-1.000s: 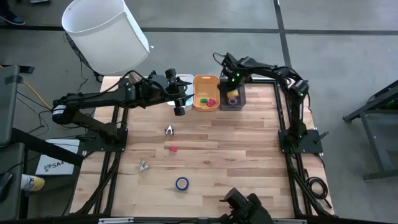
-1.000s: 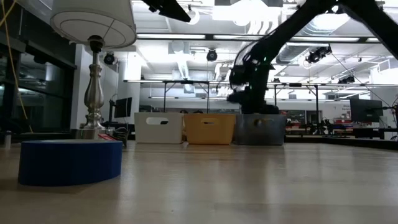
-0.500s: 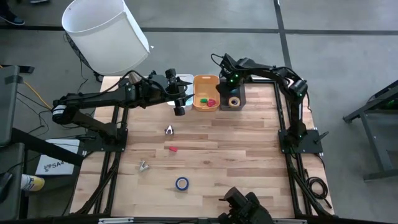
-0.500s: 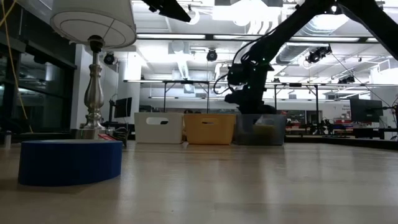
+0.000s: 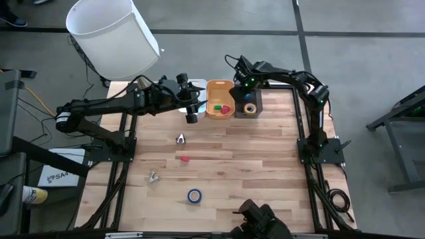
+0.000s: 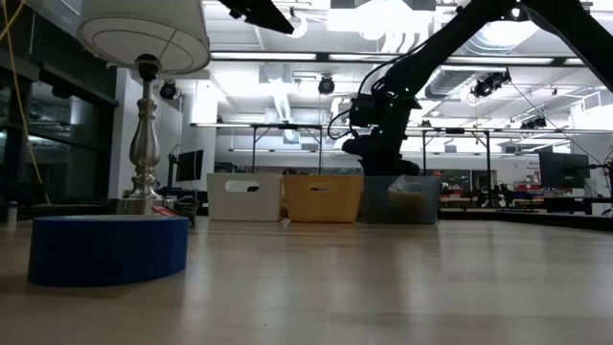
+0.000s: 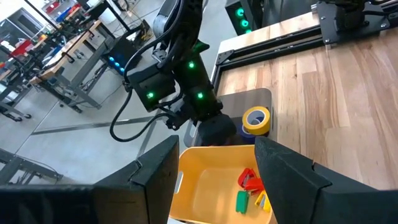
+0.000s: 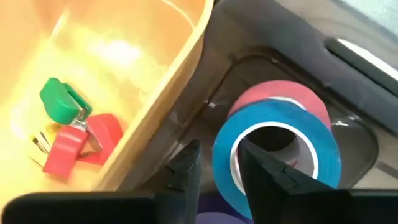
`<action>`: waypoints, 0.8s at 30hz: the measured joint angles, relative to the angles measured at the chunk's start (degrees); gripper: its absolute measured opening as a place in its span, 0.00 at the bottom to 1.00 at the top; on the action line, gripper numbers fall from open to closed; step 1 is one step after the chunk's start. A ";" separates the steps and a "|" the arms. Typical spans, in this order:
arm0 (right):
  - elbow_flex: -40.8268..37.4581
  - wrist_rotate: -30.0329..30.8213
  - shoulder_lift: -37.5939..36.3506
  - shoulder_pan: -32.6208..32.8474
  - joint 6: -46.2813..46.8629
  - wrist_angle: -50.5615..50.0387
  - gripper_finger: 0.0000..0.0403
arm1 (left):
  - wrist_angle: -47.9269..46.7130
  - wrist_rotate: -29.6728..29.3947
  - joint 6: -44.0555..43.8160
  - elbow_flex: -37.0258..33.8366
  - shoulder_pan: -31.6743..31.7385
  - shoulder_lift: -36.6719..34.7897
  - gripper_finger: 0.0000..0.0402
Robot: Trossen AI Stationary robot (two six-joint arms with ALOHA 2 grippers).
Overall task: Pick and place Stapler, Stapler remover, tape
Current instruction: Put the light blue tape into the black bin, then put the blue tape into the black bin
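My right gripper [image 5: 243, 91] is low in the dark bin [image 5: 256, 101] at the table's far edge, its fingers a narrow gap apart [image 8: 217, 152]. In that bin a blue tape roll [image 8: 277, 146] lies on a pink roll [image 8: 311, 99], beside a yellow roll [image 5: 250, 108]. Another blue roll [image 5: 194, 195] lies flat on the table near the front. The yellow bin [image 5: 219, 87] holds red and green staple removers [image 8: 68, 102]. Two silver removers [image 5: 180, 139] [image 5: 153, 176] and a red one [image 5: 184, 159] lie on the table. My left gripper [image 5: 192, 109] is open and empty beside the yellow bin. No stapler shows. My right gripper's fingers [image 8: 186, 168] point down into the dark bin and stand on either side of the blue roll's near wall [image 8: 224, 146], one outside the ring and one over its open centre. I cannot tell whether they touch it. The roll rests tilted on the pink roll.
A white bin [image 6: 244, 196] stands left of the yellow bin, mostly hidden under my left arm in the high view. A lamp with a white shade [image 5: 113, 36] stands off the table's far left corner. The wooden table [image 5: 265, 166] is bare on its right half.
My right gripper has stayed low in the dark bin and shifted slightly toward the table's left edge. The yellow roll in the bin, partly covered by the gripper before, now shows fully.
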 joint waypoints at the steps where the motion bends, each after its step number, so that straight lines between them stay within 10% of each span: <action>1: 0.00 0.00 -0.03 0.01 0.06 0.24 0.25 | -0.01 -0.02 0.00 0.00 0.00 0.00 0.51; 24: 0.09 3.91 -11.71 -0.45 -6.03 2.09 0.56 | -1.33 0.16 -3.43 0.00 0.00 0.00 0.51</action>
